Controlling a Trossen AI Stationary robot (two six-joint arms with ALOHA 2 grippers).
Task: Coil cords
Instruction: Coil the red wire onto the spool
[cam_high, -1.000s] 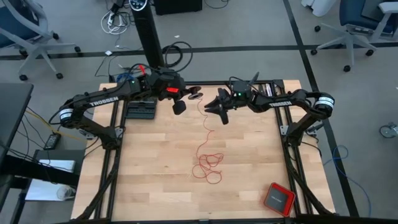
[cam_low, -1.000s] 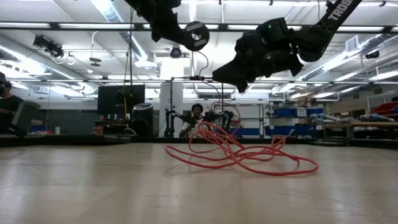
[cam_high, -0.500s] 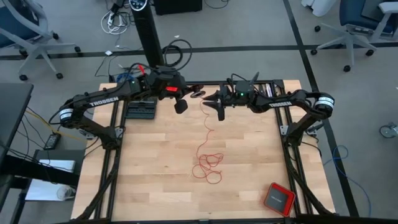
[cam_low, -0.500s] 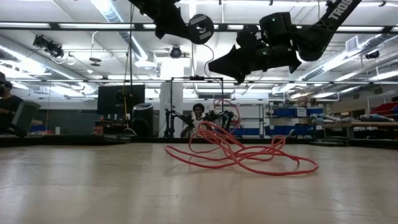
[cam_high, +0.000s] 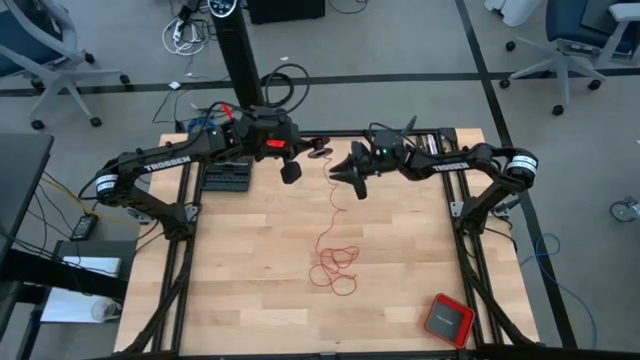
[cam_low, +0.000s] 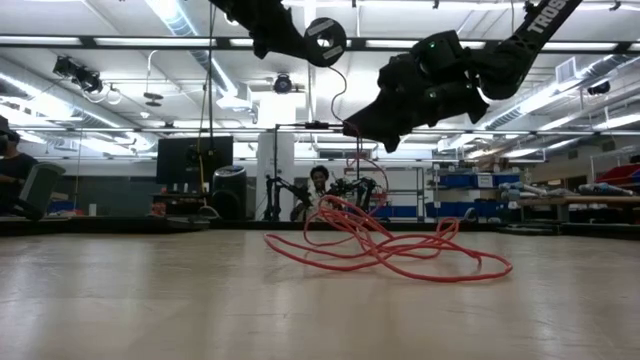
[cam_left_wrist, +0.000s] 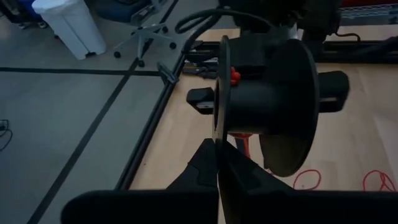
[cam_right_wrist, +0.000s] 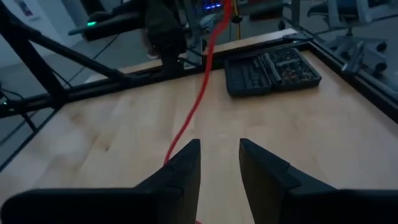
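From my console, two matte-black jointed arms show: the left arm (cam_high: 160, 165) and the right arm (cam_high: 470, 160), each lettered TROSSEN in white along one link. A silver-banded joint sits at each shoulder end. A green light glows on the right wrist, a red patch on the left.

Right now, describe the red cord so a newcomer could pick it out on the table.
Start at the wooden table. Near its middle lies the red cord, a loose tangle of very thin loops, with one strand running up toward the two arms at the far edge. Unlike the red square box at the near right corner, it is a thread-like line, not a solid block.
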